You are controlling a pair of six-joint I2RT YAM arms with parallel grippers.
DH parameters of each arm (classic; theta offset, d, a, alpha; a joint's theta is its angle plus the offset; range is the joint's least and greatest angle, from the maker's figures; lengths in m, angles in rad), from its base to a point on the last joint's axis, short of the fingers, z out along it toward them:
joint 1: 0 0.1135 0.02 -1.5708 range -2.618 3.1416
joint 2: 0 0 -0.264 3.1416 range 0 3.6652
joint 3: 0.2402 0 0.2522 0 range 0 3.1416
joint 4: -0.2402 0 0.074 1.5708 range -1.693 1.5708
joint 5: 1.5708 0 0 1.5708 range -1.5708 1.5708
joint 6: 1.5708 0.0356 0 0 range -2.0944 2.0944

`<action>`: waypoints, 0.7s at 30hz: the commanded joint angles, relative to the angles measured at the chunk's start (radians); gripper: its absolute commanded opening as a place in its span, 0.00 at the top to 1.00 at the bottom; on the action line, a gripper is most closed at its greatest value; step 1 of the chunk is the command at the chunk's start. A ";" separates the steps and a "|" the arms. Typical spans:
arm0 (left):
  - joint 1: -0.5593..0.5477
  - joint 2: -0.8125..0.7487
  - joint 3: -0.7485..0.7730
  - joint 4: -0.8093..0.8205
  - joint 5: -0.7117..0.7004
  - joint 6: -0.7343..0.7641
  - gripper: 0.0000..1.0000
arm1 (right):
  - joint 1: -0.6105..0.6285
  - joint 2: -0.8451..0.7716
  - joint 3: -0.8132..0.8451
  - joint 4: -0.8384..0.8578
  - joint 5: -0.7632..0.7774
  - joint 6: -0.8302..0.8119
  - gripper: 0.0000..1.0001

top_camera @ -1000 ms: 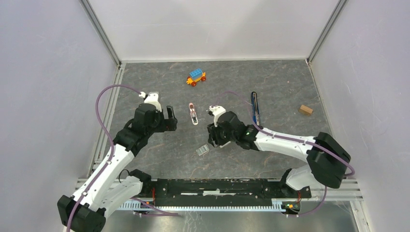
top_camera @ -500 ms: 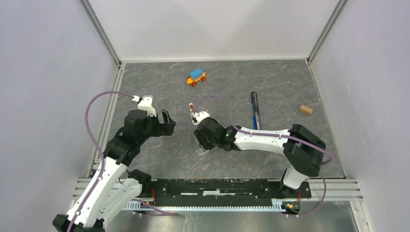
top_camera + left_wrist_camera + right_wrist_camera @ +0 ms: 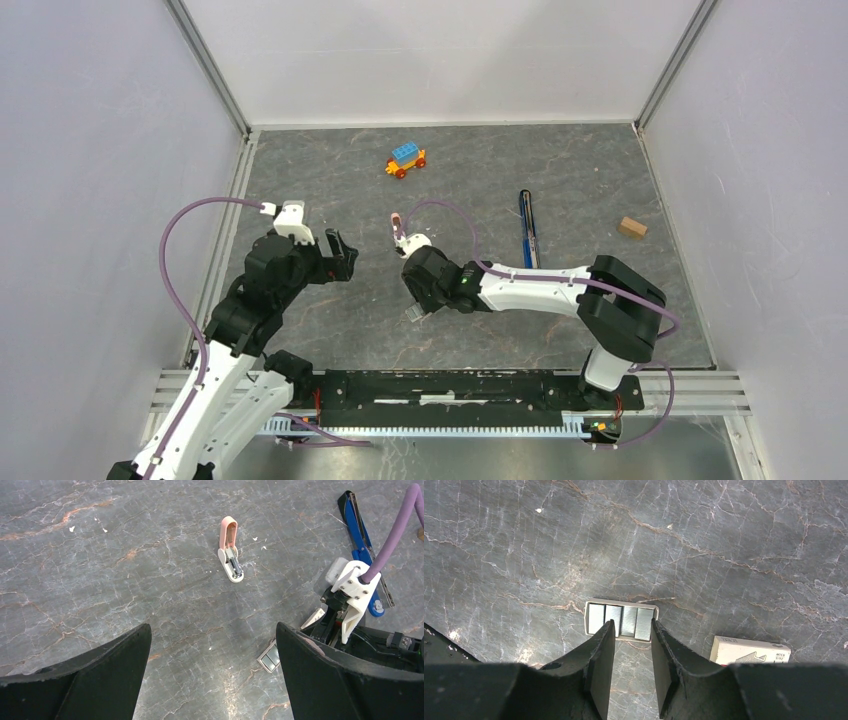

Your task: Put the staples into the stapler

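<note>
The stapler (image 3: 527, 226), slim and dark blue with its rail swung out, lies on the mat right of centre, and also shows in the left wrist view (image 3: 361, 532). The staples (image 3: 620, 619) are several silver strips in a small open tray (image 3: 415, 314). My right gripper (image 3: 632, 628) hangs tilted over the tray. Its jaws are narrowed but still apart, the tips at the tray's near edge on either side of two strips, gripping nothing. My left gripper (image 3: 212, 652) stands wide open and empty over bare mat, left of the tray (image 3: 270, 657).
A pink and white mini stapler (image 3: 230, 555) lies just beyond the right wrist. A white staple box (image 3: 751, 652) sits beside the tray. A toy car (image 3: 405, 159) stands at the back and a wooden block (image 3: 631, 227) at the right.
My right arm has swung left and come down over the staple tray, its jaws narrowing. My left arm has drawn back a little to the left, still open.
</note>
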 commanded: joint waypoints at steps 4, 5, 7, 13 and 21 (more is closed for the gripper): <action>0.001 -0.004 0.001 0.021 -0.022 0.065 0.00 | 0.007 0.025 0.037 0.014 0.013 0.016 0.63; 0.001 -0.004 0.000 0.020 -0.022 0.065 0.00 | 0.007 0.027 0.036 0.015 0.014 0.016 0.63; 0.001 -0.004 0.000 0.020 -0.022 0.066 0.00 | 0.007 0.035 0.039 0.013 0.011 0.016 0.64; 0.000 -0.003 0.000 0.020 -0.021 0.066 0.00 | 0.008 0.043 0.038 0.010 0.019 0.021 0.64; 0.000 -0.001 -0.002 0.021 -0.015 0.066 0.00 | 0.007 0.066 0.057 -0.004 0.013 0.019 0.64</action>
